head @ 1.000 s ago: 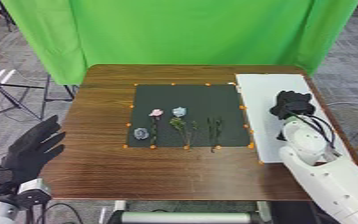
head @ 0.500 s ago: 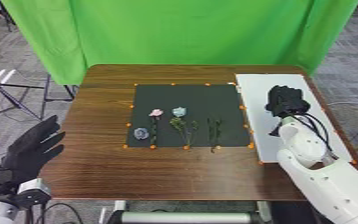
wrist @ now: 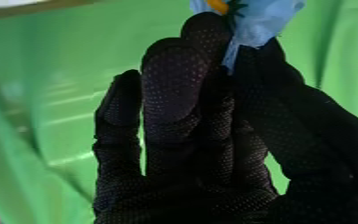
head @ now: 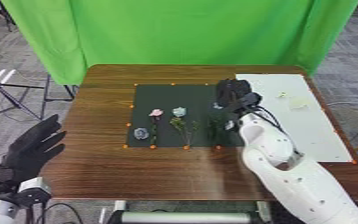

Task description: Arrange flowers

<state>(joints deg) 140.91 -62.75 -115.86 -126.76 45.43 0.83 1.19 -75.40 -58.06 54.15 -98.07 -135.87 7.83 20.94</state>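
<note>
At your far left, your left hand (head: pixel 26 150) is spread wide beside the table (head: pixel 95 172). The dark mat (head: pixel 162 92) carries, left to right, a grey-blue rose (head: pixel 141 133), a pink rose (head: pixel 156 113) with its stem toward you, a pale blue flower (head: pixel 179 112) above leafy stems, then dark green sprigs (head: pixel 215 126). Over the mat's right side, your right hand (head: pixel 235 93) pinches a blue bloom (wrist: pixel 269 20) between thumb and fingers. Farther right, the white board (head: pixel 313 140) bears small pale yellow pieces (head: pixel 298 103).

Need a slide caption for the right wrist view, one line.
The right hand pinches a pale blue flower before the green curtain.
</note>
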